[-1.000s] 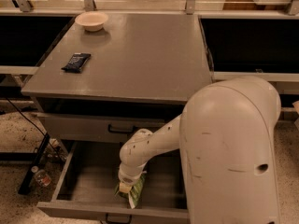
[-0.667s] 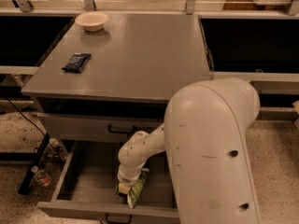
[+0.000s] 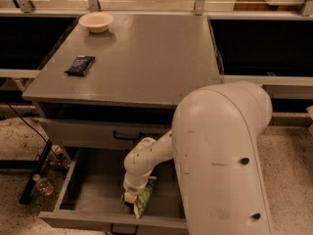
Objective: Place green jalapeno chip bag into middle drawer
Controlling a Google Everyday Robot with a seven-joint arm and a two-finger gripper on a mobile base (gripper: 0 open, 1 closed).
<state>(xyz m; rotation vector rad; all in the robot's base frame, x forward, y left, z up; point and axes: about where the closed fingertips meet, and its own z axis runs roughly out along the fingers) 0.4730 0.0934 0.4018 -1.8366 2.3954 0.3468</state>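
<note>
The middle drawer (image 3: pixel 93 192) is pulled out at the bottom of the grey cabinet, with a plain grey floor and a black handle at its front edge. The green jalapeno chip bag (image 3: pixel 144 200) lies inside it near the front, partly under my wrist. My gripper (image 3: pixel 130 198) reaches down into the drawer from my white arm (image 3: pixel 220 160) and sits right at the bag's left side. The arm hides the drawer's right part.
The grey drawer above (image 3: pixel 98 133) is closed, with a black handle. On the cabinet top (image 3: pixel 146 58) lie a small dark-blue packet (image 3: pixel 79 65) and a pale bowl (image 3: pixel 96 22). A bottle (image 3: pixel 43 185) and black cables lie on the speckled floor at left.
My arm's big white link has swung further left and nearer the camera. The gripper and the bag stay in about the same place in the drawer.
</note>
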